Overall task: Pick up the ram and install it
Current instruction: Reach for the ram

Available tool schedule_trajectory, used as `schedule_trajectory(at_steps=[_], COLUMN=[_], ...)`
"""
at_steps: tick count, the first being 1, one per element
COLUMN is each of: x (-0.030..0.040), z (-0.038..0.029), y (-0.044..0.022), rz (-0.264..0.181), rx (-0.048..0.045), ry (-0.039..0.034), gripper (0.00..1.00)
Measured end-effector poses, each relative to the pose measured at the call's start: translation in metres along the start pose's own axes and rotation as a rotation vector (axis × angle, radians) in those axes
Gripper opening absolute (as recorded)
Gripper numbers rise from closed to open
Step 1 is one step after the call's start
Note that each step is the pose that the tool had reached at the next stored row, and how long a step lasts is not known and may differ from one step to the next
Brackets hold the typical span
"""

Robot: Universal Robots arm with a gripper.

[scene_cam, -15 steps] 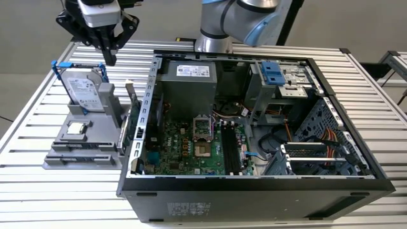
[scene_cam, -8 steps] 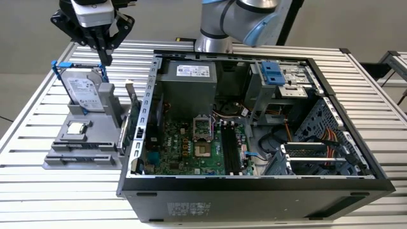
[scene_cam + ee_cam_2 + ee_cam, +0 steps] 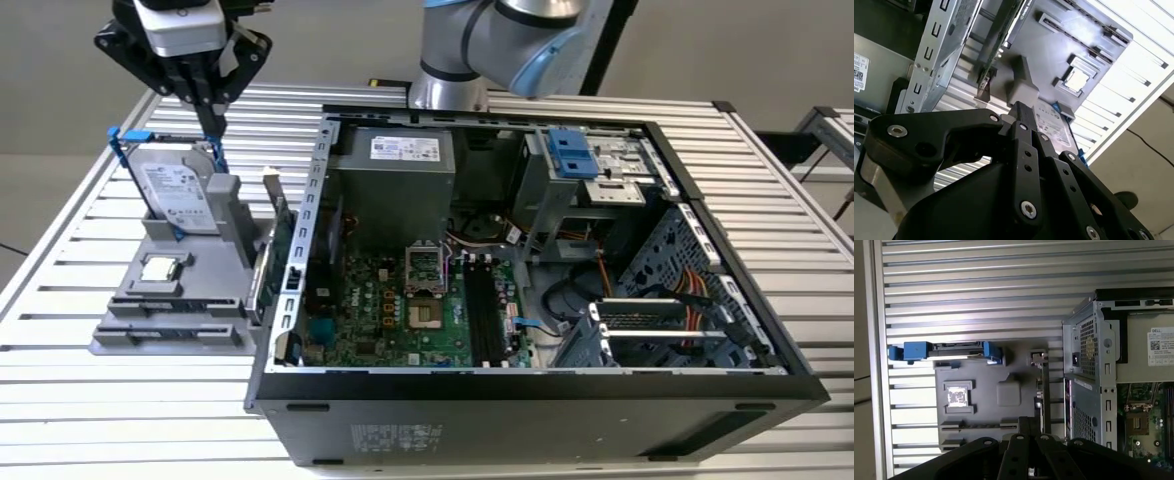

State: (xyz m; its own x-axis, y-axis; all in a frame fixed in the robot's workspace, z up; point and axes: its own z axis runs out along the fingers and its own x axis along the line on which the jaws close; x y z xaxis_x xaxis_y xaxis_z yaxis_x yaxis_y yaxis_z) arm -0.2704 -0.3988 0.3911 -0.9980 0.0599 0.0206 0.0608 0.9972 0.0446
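Case sits near; at far left, gripper hangs above drive, fingers closed together, hold cannot be told.

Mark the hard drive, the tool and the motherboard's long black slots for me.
hard drive (image 3: 174, 190): exterior view, on its silver labelled face.
tool (image 3: 211, 122): exterior view, at its lower tip.
long black slots (image 3: 482, 315): exterior view, middle of the slots' length.

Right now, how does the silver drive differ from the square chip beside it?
The silver drive stands upright; the square chip lies flat. The drive is far larger than the chip. The drive carries blue rails; the chip has none. Both sit on the gray stand.
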Motion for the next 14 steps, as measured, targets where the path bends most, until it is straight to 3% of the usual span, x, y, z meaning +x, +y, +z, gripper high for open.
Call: schedule_trajectory(at_steps=[14], x=[0.0132], z=[0.0006], y=[-0.0008], rz=[0.000], rx=[0.0001], ry=[0.0015], gripper=[0.00])
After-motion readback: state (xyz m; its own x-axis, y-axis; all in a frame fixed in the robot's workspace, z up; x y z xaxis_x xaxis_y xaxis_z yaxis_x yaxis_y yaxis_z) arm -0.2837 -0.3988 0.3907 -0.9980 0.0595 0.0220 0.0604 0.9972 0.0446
